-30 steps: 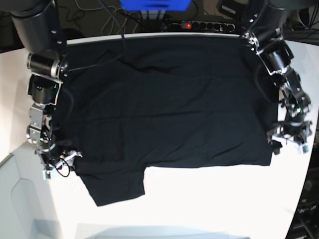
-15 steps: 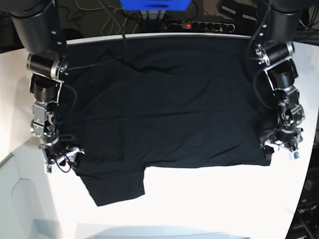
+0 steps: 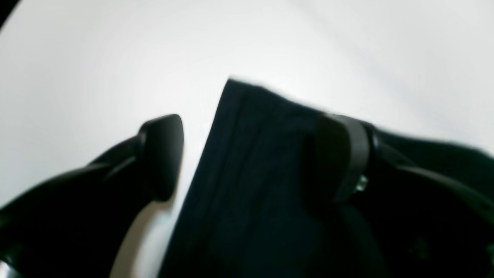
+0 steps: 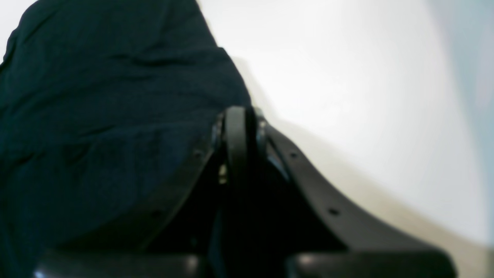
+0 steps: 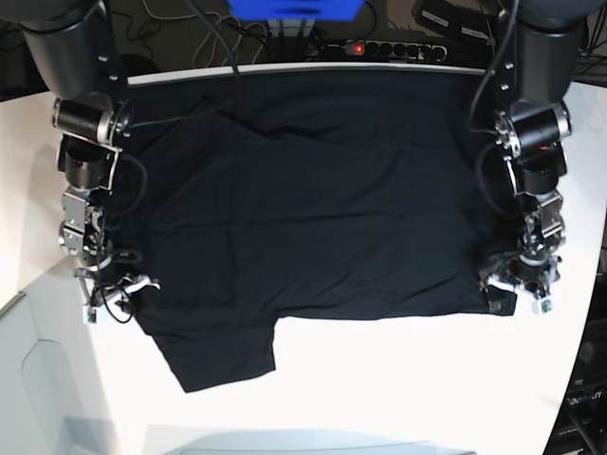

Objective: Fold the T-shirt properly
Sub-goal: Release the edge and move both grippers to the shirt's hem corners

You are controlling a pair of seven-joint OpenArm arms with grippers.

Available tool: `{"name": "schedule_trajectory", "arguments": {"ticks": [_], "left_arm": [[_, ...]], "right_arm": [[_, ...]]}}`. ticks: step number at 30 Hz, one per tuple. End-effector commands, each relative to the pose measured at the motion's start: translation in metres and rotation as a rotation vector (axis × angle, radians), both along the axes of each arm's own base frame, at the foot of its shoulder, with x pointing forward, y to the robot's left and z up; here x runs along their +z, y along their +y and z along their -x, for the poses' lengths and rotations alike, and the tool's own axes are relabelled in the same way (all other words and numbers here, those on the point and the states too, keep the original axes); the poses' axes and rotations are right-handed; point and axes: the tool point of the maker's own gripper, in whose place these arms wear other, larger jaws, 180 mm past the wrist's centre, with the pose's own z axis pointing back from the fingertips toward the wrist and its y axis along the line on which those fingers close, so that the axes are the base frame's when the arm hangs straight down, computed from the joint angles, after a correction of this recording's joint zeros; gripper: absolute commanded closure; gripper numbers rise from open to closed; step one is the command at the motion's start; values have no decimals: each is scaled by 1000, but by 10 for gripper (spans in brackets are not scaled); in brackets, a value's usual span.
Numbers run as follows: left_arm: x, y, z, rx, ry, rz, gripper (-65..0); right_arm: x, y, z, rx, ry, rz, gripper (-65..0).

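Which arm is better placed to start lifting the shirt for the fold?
Right. The right gripper has its jaws shut at the T-shirt's edge, while the left gripper is open, straddling the opposite corner.

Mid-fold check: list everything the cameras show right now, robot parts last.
T-shirt: one, black, spread flat across the table, one sleeve sticking out at the near left of the base view.
Table: one, white, under the shirt.
Power strip: one, black with a red light, behind the table's far edge.
Blue box: one, blue, top centre behind the table.
Right gripper: one, black, shut at the shirt's edge.
Left gripper: one, black, open, straddling the shirt's corner edge.
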Motion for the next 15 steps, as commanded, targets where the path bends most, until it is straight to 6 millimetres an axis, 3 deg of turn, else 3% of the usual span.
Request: {"name": "schedule_trajectory", "arguments": {"ticks": [1,8,15], "left_arm": [[31,12,-18,19,-90,-19,-510],[28,11,-17,24,-85,-14,-496],[25,11,-14,25,-76,-12,-237]], "right_arm": [[-13,0,10,25,78,24,0],[-16,0,12,25,84,24,0],[-16,0,12,25,84,24,0]]}}
